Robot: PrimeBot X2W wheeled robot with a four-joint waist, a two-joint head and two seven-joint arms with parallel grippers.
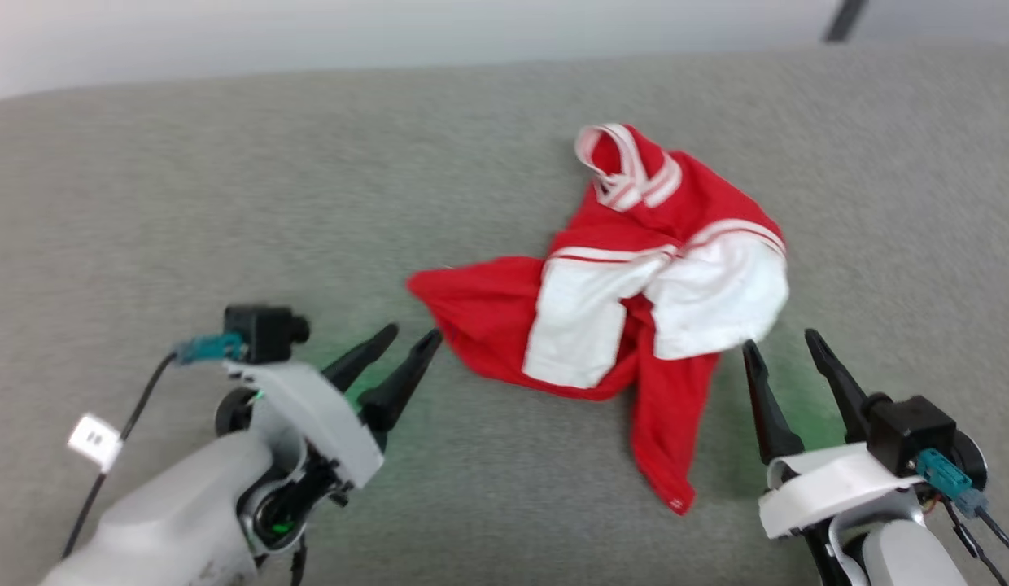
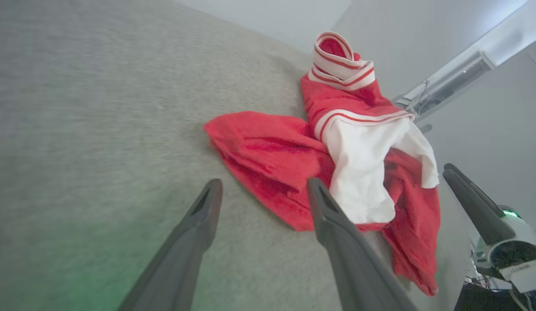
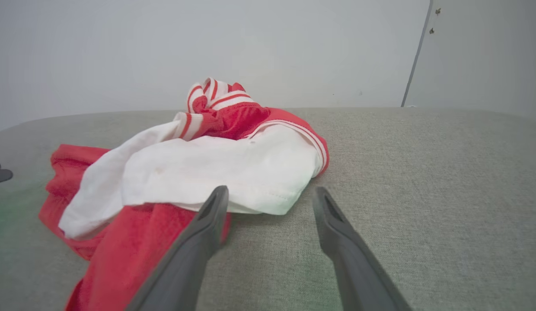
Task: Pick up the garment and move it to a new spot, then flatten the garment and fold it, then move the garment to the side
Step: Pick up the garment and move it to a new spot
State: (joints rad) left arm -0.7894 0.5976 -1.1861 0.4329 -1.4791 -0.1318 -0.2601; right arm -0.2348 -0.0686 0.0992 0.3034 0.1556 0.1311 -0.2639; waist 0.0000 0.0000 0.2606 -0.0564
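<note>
The garment [image 1: 626, 301] lies crumpled on the grey fabric surface [image 1: 187, 203], red with white sleeves and striped trim bunched up at its far end. My left gripper [image 1: 411, 335] stands open just left of the garment's red corner, holding nothing. To the right of the heap my right gripper [image 1: 783, 340] is open too, its tips close to the white sleeve. In the left wrist view the garment [image 2: 350, 151] lies just ahead of the open left gripper [image 2: 263, 185]. From the right wrist, the white sleeve [image 3: 216, 168] sits just beyond the open right gripper [image 3: 270, 192].
The grey surface [image 3: 423, 172] spreads wide to the left and right of the garment. A pale wall [image 3: 207, 52] rises behind it. The right gripper's fingers [image 2: 475, 203] show at the right edge of the left wrist view.
</note>
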